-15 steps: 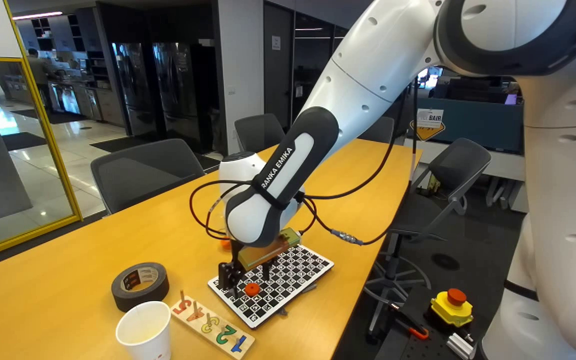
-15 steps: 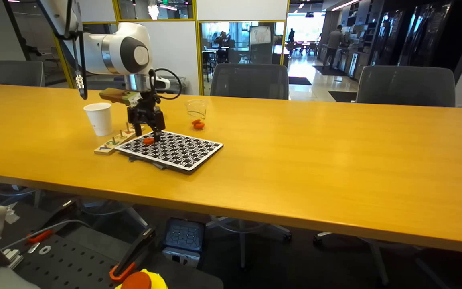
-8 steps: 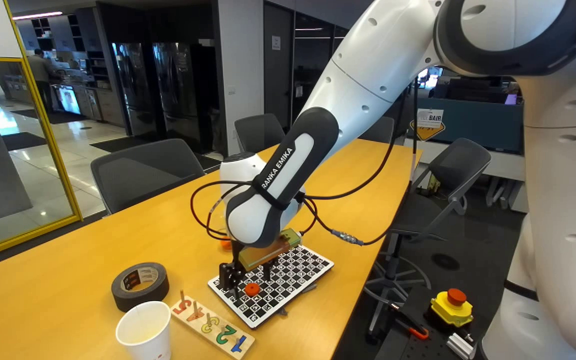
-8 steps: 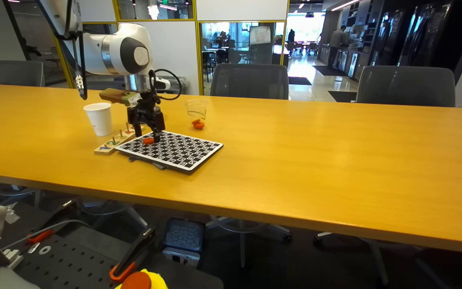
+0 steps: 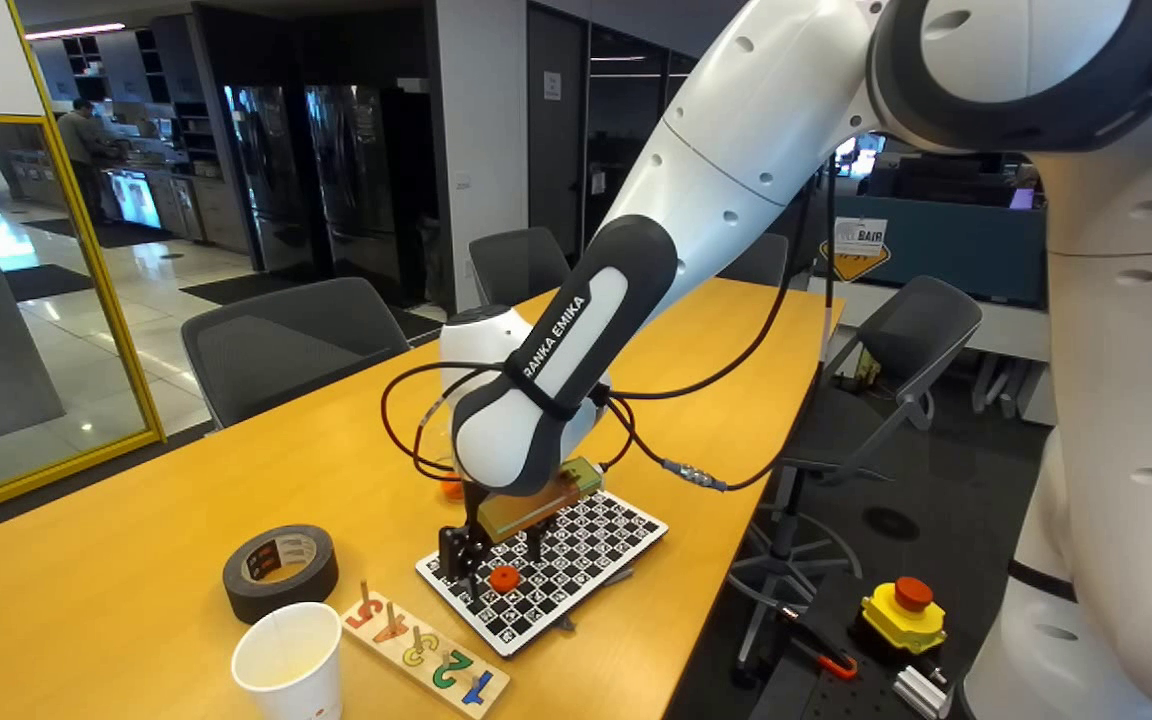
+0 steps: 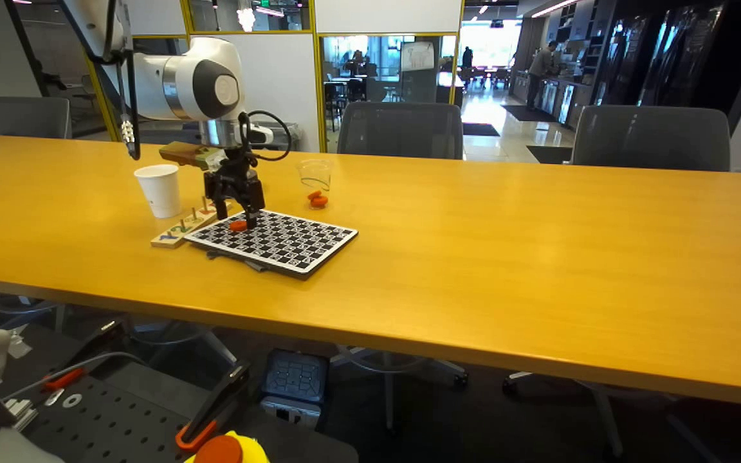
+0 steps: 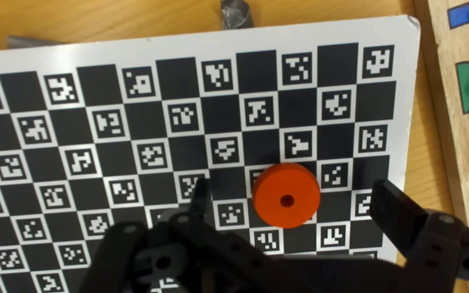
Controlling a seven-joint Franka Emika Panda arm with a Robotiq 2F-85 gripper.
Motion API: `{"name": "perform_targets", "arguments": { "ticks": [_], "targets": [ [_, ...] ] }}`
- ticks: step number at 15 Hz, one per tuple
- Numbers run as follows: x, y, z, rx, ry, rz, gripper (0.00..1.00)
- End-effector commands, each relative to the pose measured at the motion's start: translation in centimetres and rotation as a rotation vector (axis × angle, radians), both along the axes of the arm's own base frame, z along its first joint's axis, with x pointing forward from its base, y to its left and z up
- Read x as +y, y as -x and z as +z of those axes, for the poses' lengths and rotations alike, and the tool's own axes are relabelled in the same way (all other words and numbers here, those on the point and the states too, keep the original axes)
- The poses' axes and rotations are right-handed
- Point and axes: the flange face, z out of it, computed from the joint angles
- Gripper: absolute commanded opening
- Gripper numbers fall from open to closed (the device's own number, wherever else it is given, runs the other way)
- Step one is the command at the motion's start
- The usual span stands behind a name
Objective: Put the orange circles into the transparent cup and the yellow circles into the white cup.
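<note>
1. An orange disc (image 7: 286, 195) lies flat on the checked board (image 6: 300, 241).
2. The gripper (image 6: 237, 215) hangs low, its fingers (image 7: 397, 215) wide apart on both sides of the disc, holding nothing.
3. The number block (image 5: 426, 655) lies just beside the board.
4. The white cup (image 6: 162, 193) stands near the block and the black tape (image 5: 261, 600).
5. More orange discs (image 6: 319, 202) sit in the clear cup (image 6: 314, 170).

The arm (image 5: 736, 140) is white, with grey oval caps (image 5: 1149, 208), black bands (image 5: 894, 70), a black strap (image 5: 539, 391) and the letters (image 5: 556, 334) "RANKA EMIKA". Its column (image 5: 1121, 400), past the tabletop (image 5: 156, 540) edge, is white. Black and dark-red cables (image 5: 383, 405) carry a silver connector (image 5: 693, 473); the pincer (image 7: 291, 193), matt black, shows round screws (image 7: 446, 218).
</note>
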Motion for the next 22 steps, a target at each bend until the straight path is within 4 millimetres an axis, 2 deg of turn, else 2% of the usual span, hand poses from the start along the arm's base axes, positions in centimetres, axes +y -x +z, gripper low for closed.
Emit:
{"name": "perform_targets", "arguments": {
  "ticks": [1,2,9,10,12,14,18,22],
  "targets": [
    [-0.1,-0.2,0.4,-0.007,-0.013,-0.008,0.75],
    [-0.1,-0.2,0.3,-0.008,-0.012,-0.006,0.74],
    [0.0,-0.4,0.4,-0.009,-0.013,-0.008,0.2],
    [-0.2,-0.5,0.4,-0.01,-0.009,-0.012,0.17],
    [-0.9,-1.3,0.6,-0.007,-0.015,-0.024,0.18],
    [-2.2,-2.5,1.9,-0.013,-0.015,-0.039,0.18],
    [-5.2,-6.1,6.5,-0.065,0.005,-0.082,0.18],
    [-6.9,-10.3,11.8,-0.1,0.021,-0.095,0.18]
  ]
}}
